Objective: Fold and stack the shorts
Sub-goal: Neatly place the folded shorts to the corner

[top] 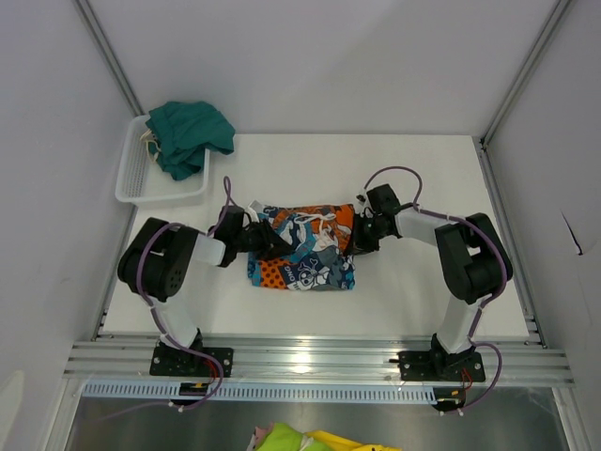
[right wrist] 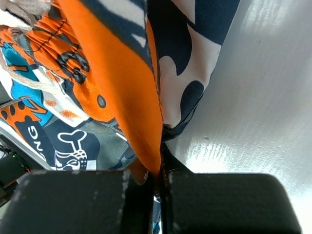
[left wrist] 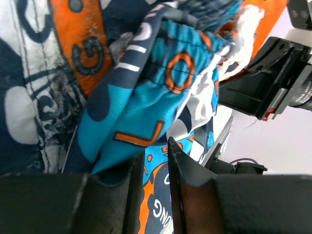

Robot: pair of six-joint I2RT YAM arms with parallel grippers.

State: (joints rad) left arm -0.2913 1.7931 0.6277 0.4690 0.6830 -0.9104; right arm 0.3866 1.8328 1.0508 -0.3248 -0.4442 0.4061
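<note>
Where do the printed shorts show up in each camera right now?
Top: printed shorts at the centre of the table.
Left wrist: filling the upper left.
Right wrist: filling the left half.
Shared landmark: their white drawstring.

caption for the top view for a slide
The left gripper is opening and the right gripper pinches one end of the printed shorts; teal shorts lie bunched in the basket.

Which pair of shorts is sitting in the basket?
The plain dark teal-green fabric shorts, bunched in the white mesh basket; the orange-and-teal patchwork-print pair lies outside it.
</note>
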